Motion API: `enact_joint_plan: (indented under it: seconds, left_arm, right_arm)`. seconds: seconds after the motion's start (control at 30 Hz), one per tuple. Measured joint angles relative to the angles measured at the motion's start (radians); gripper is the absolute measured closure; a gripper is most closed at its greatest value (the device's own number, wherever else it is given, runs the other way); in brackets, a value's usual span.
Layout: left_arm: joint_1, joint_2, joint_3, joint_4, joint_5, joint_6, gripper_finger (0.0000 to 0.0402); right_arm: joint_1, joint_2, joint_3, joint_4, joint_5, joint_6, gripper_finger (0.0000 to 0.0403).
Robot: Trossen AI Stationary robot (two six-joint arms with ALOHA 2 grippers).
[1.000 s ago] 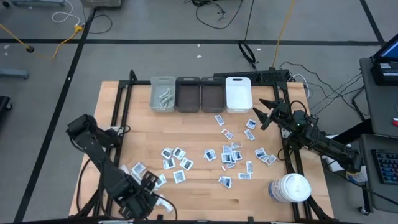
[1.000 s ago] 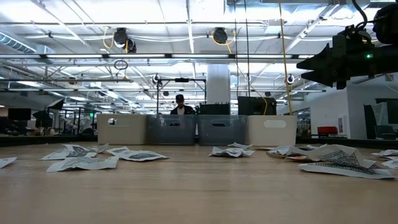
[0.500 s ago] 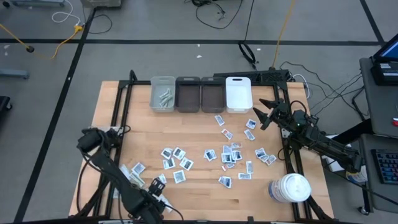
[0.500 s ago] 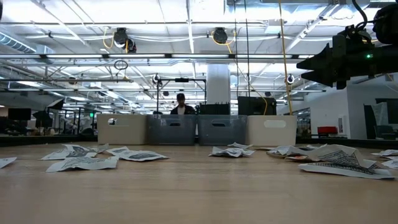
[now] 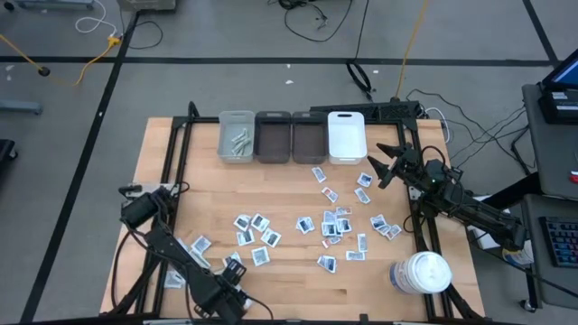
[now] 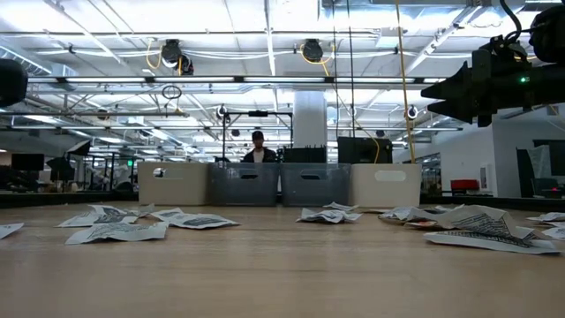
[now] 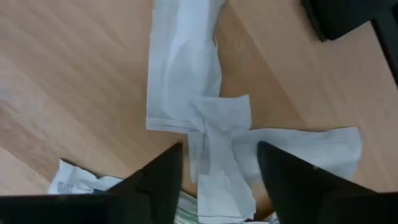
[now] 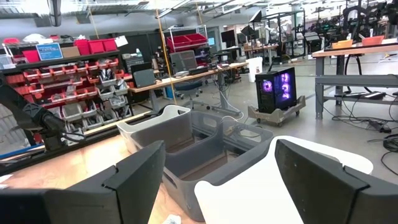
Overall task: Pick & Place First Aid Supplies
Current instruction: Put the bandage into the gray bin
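The left hand (image 7: 217,180) has dropped low over pale wrapped strips (image 7: 186,68) at the counter's (image 5: 190,190) near-left corner, fingers narrowing around one — probably a pick starting. The right hand (image 5: 386,164) waits, spread.

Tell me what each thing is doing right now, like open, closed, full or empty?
Left gripper: low over the table's near left corner, fingers apart around crumpled pale wrapped strips, not closed on them.
Right gripper: open, empty, raised beside the white bin.
Light grey rectangular bin: holds a few strips.
Two dark grey bins: look empty.
White bin: looks empty.
Large white round jar: lid on.
Small printed sachets: scattered flat on the table.
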Motion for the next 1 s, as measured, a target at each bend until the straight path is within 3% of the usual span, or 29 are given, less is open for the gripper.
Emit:
enact_joint_plan:
  seconds: [0.4,0.63,0.9,1.0]
  left_arm:
    - [0.012,-0.015,-0.015,0.001,-0.006,-0.025,0.0392]
    - [0.026,-0.050,-0.013,-0.089,-0.005,-0.025,0.0378]
    - [0.045,-0.065,-0.010,-0.088,0.004,-0.044,0.0395]
    - [0.045,-0.065,-0.010,-0.076,-0.003,-0.062,0.0373]
  right_arm:
    - [0.000,0.000,0.000,0.000,0.000,0.000,0.0105]
    - [0.000,0.000,0.000,0.000,0.000,0.000,0.0105]
    - [0.000,0.000,0.000,0.000,0.000,0.000,0.0105]
    - [0.000,0.000,0.000,0.000,0.000,0.000,0.0105]
